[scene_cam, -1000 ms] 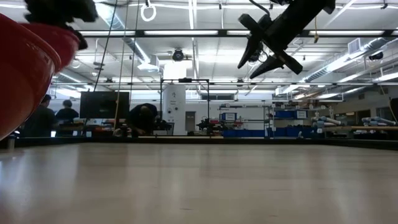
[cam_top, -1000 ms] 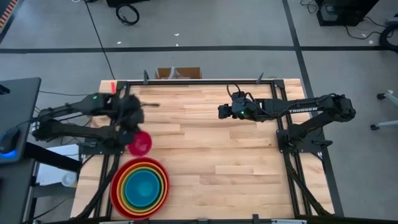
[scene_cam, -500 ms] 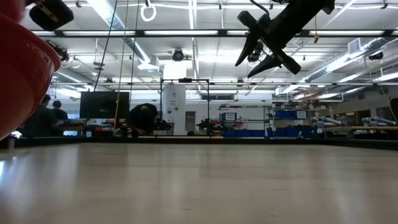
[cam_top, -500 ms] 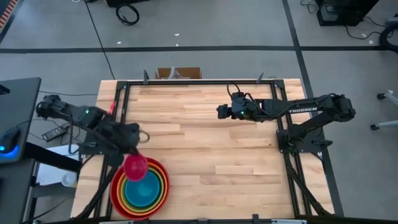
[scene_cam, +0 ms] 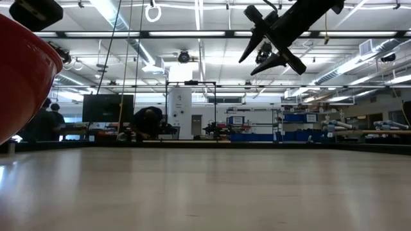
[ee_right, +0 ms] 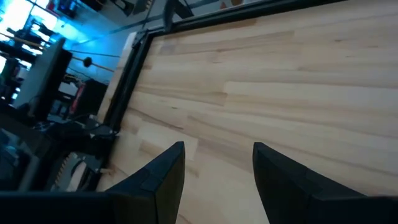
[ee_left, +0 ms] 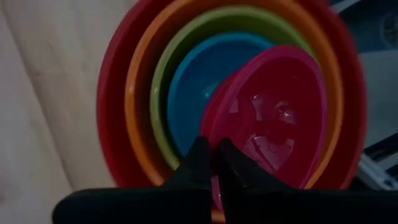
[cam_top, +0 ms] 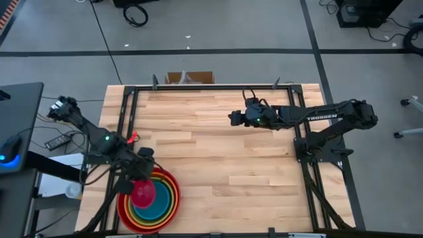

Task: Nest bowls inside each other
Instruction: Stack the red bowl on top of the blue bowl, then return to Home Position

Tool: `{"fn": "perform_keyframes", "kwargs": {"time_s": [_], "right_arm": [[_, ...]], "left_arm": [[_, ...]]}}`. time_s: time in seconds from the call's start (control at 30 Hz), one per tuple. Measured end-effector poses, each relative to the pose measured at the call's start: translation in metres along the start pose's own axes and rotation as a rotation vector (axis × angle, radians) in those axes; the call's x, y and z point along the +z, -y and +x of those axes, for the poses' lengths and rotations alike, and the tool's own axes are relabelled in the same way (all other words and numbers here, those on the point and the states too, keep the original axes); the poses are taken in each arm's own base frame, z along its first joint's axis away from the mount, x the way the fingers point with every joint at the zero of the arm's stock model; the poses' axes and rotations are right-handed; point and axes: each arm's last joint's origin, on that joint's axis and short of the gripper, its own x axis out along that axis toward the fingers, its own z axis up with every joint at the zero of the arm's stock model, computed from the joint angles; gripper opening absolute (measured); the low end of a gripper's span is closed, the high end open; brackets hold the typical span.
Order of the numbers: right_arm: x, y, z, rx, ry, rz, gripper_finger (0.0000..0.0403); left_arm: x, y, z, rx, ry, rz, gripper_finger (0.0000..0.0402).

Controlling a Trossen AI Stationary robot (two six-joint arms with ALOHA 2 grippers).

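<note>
Starting at the left, we see our left gripper (cam_top: 140, 178) above the stack of bowls (cam_top: 170, 203) near the front-left corner of the surface (cam_top: 225, 158). Its fingers (ee_left: 200, 163) are clamped on the rim of the pink bowl (ee_left: 273, 115), which hangs tilted over the stack: red outermost, then orange, green and blue (ee_left: 199, 81). In the wrist view the pink bowl sits off to one side of the blue one, not centred over it.

That is where we think trouble lies. If we let go now, the tilted bowl could land with its edge on the blue or green rim and stay cocked instead of dropping in. Pressing down off-centre might also push the whole stack sideways, and it stands close to the surface's edge.

Further right, the middle of the surface carries nothing we need. Our right gripper (cam_top: 232, 118) waits high above the back half, fingers (ee_right: 163, 171) apart and holding nothing, well away from the bowls.
</note>
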Motion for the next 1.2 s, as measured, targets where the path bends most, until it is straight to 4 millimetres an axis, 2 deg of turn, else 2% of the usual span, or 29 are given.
{"fn": "perform_keyframes", "kwargs": {"time_s": [0.2,0.4,0.73,0.9,1.2], "right_arm": [[0.003,-0.006,0.000,0.056,0.026,0.049,0.0192],[0.003,-0.007,0.000,0.083,-0.004,0.048,0.0192],[0.004,-0.006,0.001,0.077,0.000,0.042,0.0192],[0.008,-0.004,0.002,0.073,0.007,0.031,0.0192],[0.001,-0.006,0.000,0.071,-0.016,0.011,0.0192]], "left_arm": [[0.002,0.008,0.006,-0.004,0.002,0.010,0.0006],[0.009,0.013,0.020,0.006,-0.014,0.023,0.0006],[0.014,0.013,0.037,0.035,-0.075,0.043,0.0010],[0.016,0.009,0.037,0.044,-0.059,0.005,0.0044],[0.023,-0.002,0.035,-0.044,-0.066,-0.077,0.0141]]}}
